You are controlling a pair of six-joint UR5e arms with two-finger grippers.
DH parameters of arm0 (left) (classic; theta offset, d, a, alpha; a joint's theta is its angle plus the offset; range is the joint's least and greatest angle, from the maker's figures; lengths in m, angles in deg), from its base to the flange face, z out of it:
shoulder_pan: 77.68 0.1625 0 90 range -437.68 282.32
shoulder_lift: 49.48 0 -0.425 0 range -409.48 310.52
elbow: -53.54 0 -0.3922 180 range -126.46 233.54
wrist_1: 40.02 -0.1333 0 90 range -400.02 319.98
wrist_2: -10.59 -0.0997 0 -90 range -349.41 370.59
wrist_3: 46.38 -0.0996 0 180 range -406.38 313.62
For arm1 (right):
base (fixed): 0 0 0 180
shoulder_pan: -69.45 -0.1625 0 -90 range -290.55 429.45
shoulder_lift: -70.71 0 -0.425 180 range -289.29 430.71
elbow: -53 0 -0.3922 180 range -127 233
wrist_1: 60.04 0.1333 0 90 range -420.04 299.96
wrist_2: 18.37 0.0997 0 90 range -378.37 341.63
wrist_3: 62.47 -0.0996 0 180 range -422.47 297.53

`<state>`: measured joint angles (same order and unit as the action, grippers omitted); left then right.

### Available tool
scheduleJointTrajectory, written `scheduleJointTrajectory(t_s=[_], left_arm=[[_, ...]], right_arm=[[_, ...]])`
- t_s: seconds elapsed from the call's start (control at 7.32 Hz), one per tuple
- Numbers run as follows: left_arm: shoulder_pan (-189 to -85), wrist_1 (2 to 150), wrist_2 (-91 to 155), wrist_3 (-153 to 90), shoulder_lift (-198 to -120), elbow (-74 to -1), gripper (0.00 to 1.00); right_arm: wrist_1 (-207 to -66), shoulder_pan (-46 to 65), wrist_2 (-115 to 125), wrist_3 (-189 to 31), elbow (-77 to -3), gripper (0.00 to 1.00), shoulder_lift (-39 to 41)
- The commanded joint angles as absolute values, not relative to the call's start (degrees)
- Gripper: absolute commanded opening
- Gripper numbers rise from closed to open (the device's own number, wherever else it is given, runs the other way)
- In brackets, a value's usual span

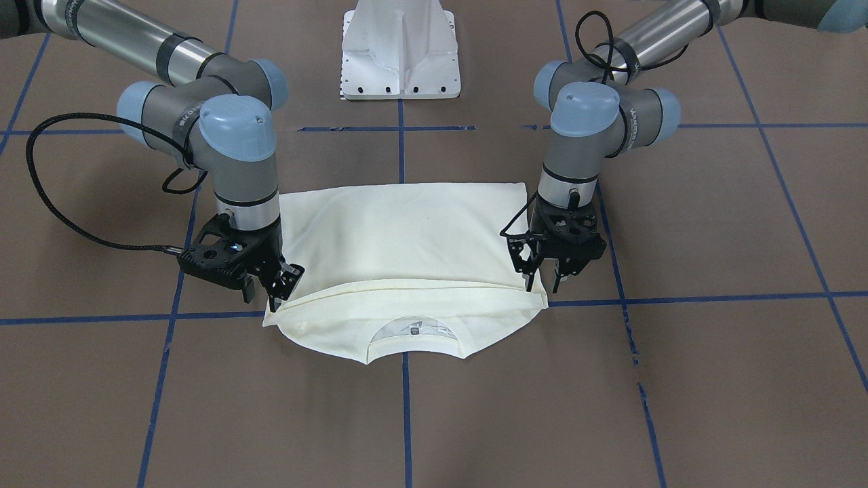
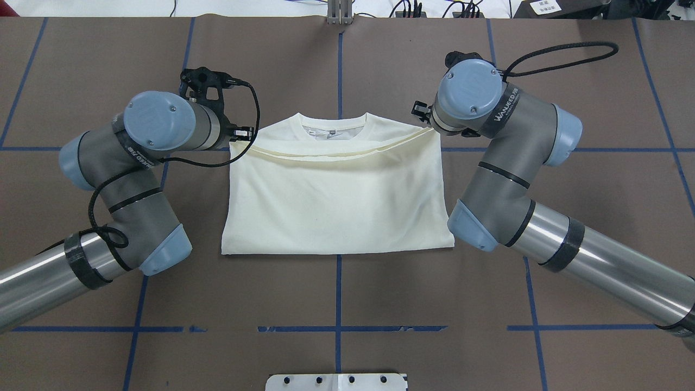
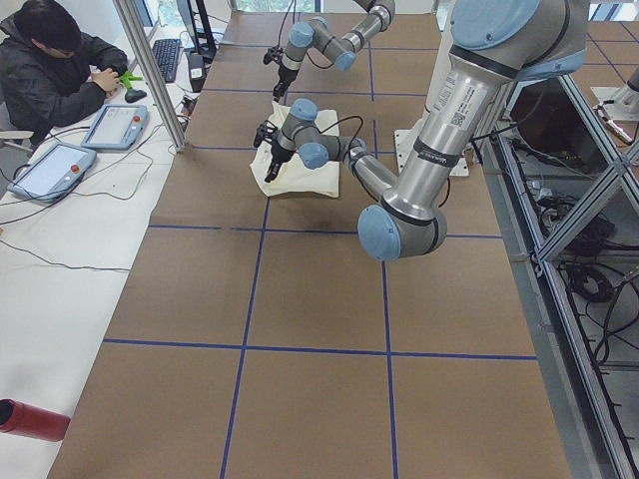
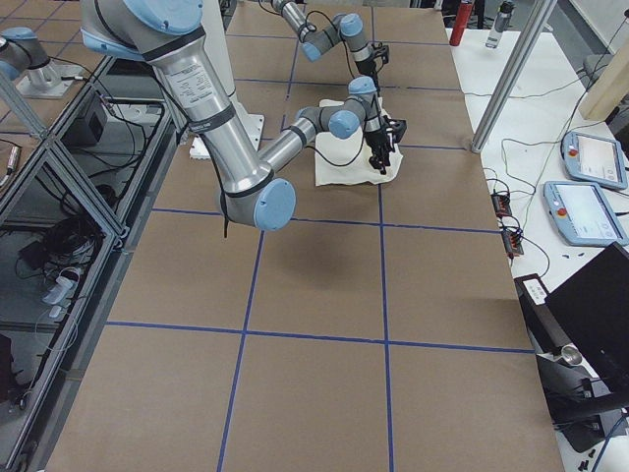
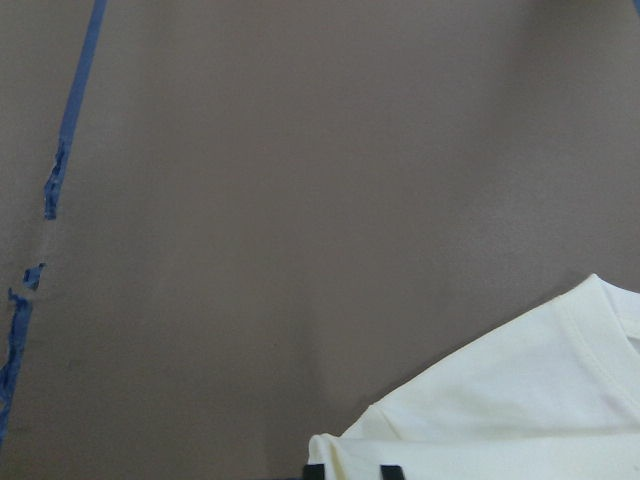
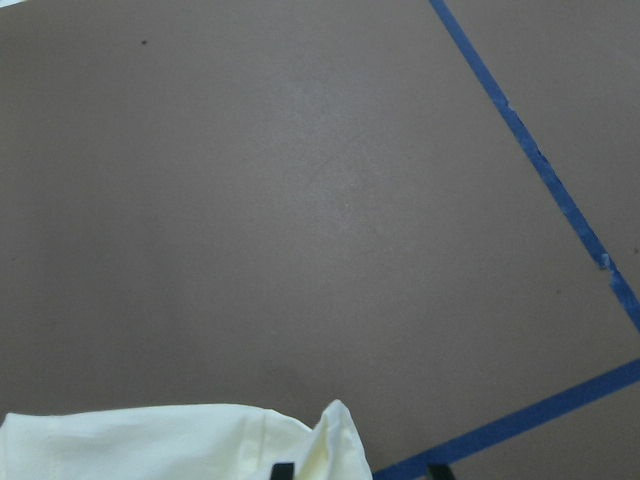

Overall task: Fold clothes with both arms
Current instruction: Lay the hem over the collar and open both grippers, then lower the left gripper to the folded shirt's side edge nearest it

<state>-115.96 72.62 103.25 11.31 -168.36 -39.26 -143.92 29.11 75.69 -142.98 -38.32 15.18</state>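
The cream-white shirt (image 1: 407,237) lies folded in half on the brown table, plain side up, with its ribbed neck (image 1: 417,347) toward the operators' side. The folded-over edge stops just short of the neck. My left gripper (image 1: 542,283) stands over that edge's corner on the front view's right. In the left wrist view its fingertips (image 5: 313,470) stand apart with cloth (image 5: 520,400) between them; it is open. My right gripper (image 1: 279,295) is at the opposite corner. Its tips are spread wide in the right wrist view, with a peaked cloth corner (image 6: 335,430) between them, so it is open too.
The white pedestal base (image 1: 400,54) stands behind the shirt on the robot's side. Blue tape lines (image 1: 712,298) cross the table. In the exterior left view a person (image 3: 50,70) sits at a side desk with teach pendants (image 3: 115,125); a red bottle (image 3: 30,419) stands nearer.
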Motion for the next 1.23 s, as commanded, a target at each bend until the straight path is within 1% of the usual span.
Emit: scheduleJointTrajectory(t_s=[0.0, 0.14, 0.27, 0.41, 0.55, 0.68, 0.82, 1.09], left_arm=[[-114.9, 73.8, 104.4, 11.6, -160.6, -48.5, 1.00], [-112.3, 78.4, 104.8, 14.1, -154.7, -52.3, 1.00], [-109.3, 85.2, 104.3, 18.8, -150.3, -52.9, 1.00], [-106.2, 88.4, 102.3, 22.6, -148.1, -53.0, 0.82], [-102.9, 88.6, 101.2, 25.4, -148.0, -52.6, 0.57], [-100.9, 88.8, 100.3, 26.0, -148.0, -52.5, 0.55], [-99.5, 88.8, 100.1, 27.0, -148.0, -52.2, 0.55], [-98.9, 88.8, 100.0, 27.5, -148.0, -52.2, 0.52]], right_arm=[[-143.8, 28.2, 77.3, -139.5, -43.6, 1.00, 12.2], [-143.8, 28.2, 77.3, -139.5, -44.3, 1.00, 11.8], [-143.8, 28.2, 77.3, -139.5, -44.6, 1.00, 11.8], [-143.8, 28.2, 77.3, -139.6, -44.9, 1.00, 11.8], [-143.9, 28.2, 77.3, -139.6, -45.3, 1.00, 11.7], [-143.8, 28.2, 77.3, -139.8, -45.3, 1.00, 11.6], [-143.8, 28.2, 77.3, -139.8, -45.3, 1.00, 11.6], [-143.8, 28.3, 77.3, -140.3, -45.3, 1.00, 11.6]])
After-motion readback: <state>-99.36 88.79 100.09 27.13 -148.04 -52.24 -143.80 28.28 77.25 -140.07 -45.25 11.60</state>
